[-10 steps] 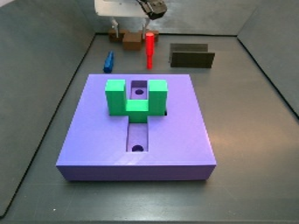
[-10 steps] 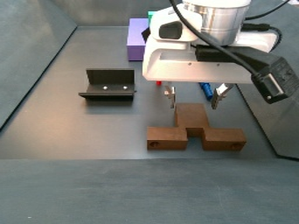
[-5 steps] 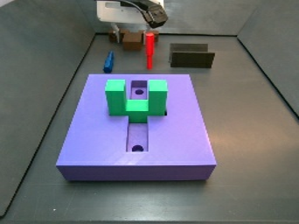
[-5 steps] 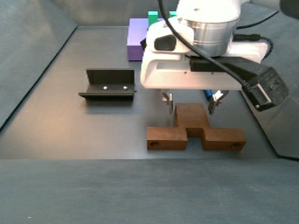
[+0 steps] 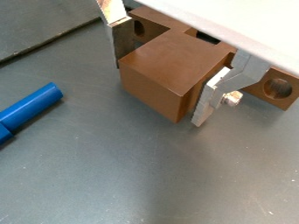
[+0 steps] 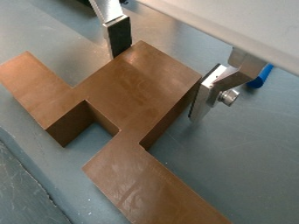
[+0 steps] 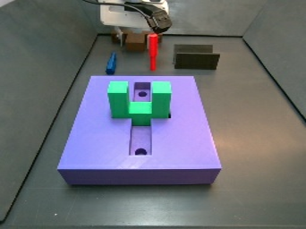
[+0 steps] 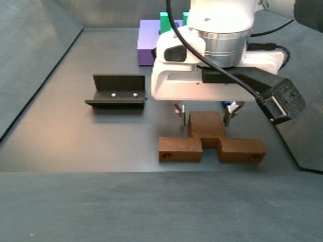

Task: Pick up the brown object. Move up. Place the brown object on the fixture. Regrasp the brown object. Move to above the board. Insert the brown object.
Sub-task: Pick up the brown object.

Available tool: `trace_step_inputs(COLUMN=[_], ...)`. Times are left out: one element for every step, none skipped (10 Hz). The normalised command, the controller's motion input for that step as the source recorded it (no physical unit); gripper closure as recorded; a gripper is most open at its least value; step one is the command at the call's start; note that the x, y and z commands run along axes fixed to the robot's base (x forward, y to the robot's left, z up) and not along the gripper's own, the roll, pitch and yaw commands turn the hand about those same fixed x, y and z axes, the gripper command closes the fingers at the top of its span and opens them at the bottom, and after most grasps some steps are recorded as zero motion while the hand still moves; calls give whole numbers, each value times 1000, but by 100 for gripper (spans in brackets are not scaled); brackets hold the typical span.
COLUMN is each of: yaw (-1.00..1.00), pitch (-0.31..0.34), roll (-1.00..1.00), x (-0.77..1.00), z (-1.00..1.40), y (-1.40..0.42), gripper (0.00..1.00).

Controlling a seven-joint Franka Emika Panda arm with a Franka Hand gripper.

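The brown object (image 6: 128,92) is seen lying flat on the grey floor (image 8: 76,142), at the far end of the enclosure from the board (image 7: 141,130) in a side view, and its T-like outline, a stem with a crossbar, is shown in a wrist view. In the other wrist picture a round hole is visible in one end of the brown object (image 5: 173,74). The gripper (image 6: 166,61) is lowered over the stem of the piece, and its fingers (image 6: 211,92) are set on either side of that stem; one silver plate is pressed close to the side face, yet whether both pads are actually clamped on the wood cannot be told. In a side view the gripper (image 8: 206,111) is seen just above the brown object (image 8: 211,147), under the white wrist body. The fixture (image 8: 116,92) is placed well apart from the brown object, to its side, and is also shown beyond the board (image 7: 196,57). A red peg (image 7: 155,50) is stood upright just beside the gripper, and a blue peg (image 5: 26,110) is laid near the brown object on the floor. On the board a green U-shaped block (image 7: 140,99) is mounted across the middle of the long slot.
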Motion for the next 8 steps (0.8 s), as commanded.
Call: trace_step_inputs(yaw=[0,0,0,0,0,0,0,0], pitch=[0,0,0,0,0,0,0,0], roll=[0,0,0,0,0,0,0,0], x=[0,0,0,0,0,0,0,0], z=[0,0,0,0,0,0,0,0], y=[0,0,0,0,0,0,0,0], gripper=[0,100,100,100,100,100,100,100])
